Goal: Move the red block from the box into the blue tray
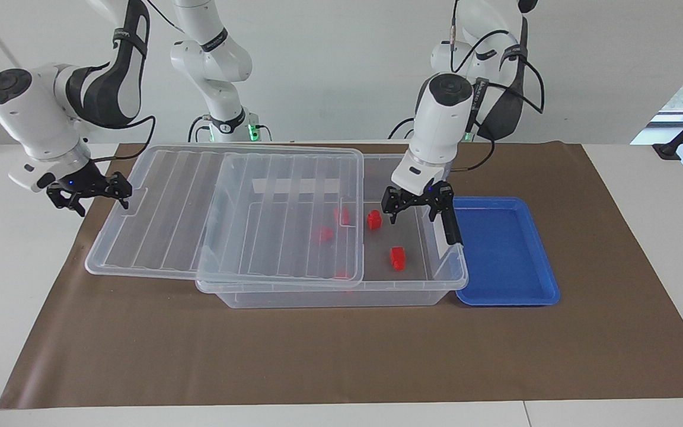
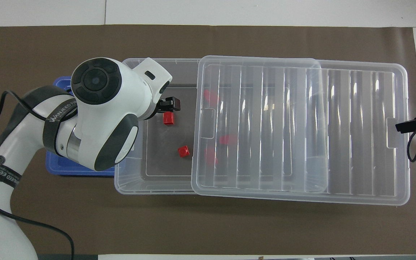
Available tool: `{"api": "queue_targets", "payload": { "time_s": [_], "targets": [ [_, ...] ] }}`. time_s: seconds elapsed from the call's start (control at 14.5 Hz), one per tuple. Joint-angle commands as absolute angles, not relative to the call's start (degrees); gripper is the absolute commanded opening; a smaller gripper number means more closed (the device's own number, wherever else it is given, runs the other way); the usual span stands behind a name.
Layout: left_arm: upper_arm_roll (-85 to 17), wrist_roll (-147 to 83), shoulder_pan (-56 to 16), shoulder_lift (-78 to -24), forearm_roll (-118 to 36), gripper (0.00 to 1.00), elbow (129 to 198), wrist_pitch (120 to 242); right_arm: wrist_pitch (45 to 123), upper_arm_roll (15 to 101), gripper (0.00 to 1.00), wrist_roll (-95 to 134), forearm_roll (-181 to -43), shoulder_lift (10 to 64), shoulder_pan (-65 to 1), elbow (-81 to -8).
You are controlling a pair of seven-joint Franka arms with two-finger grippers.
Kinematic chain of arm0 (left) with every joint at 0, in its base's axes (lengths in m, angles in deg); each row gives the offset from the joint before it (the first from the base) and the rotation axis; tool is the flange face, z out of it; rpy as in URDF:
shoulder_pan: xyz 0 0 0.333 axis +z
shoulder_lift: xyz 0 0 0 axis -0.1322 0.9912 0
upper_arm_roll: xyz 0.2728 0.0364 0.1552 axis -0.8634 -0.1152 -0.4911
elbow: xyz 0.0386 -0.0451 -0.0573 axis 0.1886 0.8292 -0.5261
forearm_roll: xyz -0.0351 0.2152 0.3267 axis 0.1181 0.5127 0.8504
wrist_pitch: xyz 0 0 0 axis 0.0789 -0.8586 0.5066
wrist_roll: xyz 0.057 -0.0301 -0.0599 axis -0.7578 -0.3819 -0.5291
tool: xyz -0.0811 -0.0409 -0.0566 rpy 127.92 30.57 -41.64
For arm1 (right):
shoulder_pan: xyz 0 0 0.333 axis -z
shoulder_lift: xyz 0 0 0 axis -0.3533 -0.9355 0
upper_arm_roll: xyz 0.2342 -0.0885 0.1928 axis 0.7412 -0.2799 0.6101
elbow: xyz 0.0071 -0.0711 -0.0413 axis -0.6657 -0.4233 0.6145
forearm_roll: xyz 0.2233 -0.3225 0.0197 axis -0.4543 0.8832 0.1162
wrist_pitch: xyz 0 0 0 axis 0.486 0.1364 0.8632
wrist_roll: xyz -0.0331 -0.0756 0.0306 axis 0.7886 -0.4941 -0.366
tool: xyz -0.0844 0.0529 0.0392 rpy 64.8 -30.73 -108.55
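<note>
I count five red blocks, all inside the clear box (image 1: 341,293): two lie in the uncovered end and three show only as blurred red shapes through the ribbed lid (image 1: 229,207). Of the open pair, the red block (image 1: 374,220) farther from the robots sits just beside my left end effector (image 1: 415,207), and the second red block (image 1: 398,258) lies nearer the robots on the box floor, apart from the first. Both are too chunky for me to read a long axis; the nearer one looks turned slightly askew to the box walls. The lid is slid toward the right arm's end, overhanging the box rim there and leaving the end by the tray open. The one blue tray (image 1: 504,255) rests on the brown-papered surface (image 1: 341,356) just beside the box at the left arm's end, and I see nothing in its visible part; from overhead the left arm hides most of it. The left end effector hangs over the open end of the box with its fingers spread and nothing between them. The right end effector (image 1: 89,191) waits over the surface beside the lid's overhanging edge; its fingers are open.
</note>
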State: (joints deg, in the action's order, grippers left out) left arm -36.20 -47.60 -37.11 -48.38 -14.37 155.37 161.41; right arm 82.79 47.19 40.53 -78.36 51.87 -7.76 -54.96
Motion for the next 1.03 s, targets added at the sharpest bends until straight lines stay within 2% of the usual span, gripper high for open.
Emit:
{"api": "queue_targets", "payload": {
  "time_s": [0.0, 0.14, 0.34, 0.62, 0.96],
  "targets": [
    [-37.0, -49.6, -38.1, -46.4, -12.3, 1.0, 156.9, 165.7, 82.7, 47.5, 1.0, 42.5, -77.6, 51.3, -6.4, -54.2],
    [-37.0, -49.6, -38.9, -45.5, -11.8, 1.0, 158.9, 168.7, 82.5, 47.5, 1.0, 43.3, -77.6, 51.3, -6.2, -54.1],
    [-37.0, -50.0, -40.6, -40.7, -9.0, 1.0, 159.1, 171.6, 81.1, 47.6, 1.0, 43.1, -77.6, 50.7, -7.1, -52.6],
    [-37.0, -51.2, -40.5, -38.2, -8.1, 1.0, 160.5, 174.6, 70.8, 47.9, 1.0, 39.2, -77.8, 48.6, -10.0, -42.9],
    [-37.1, -51.2, -40.2, -38.6, -8.1, 1.0, 163.4, 176.0, 58.4, 48.0, 1.0, 29.2, -77.7, 50.4, -15.0, -35.3]
  ]
}}
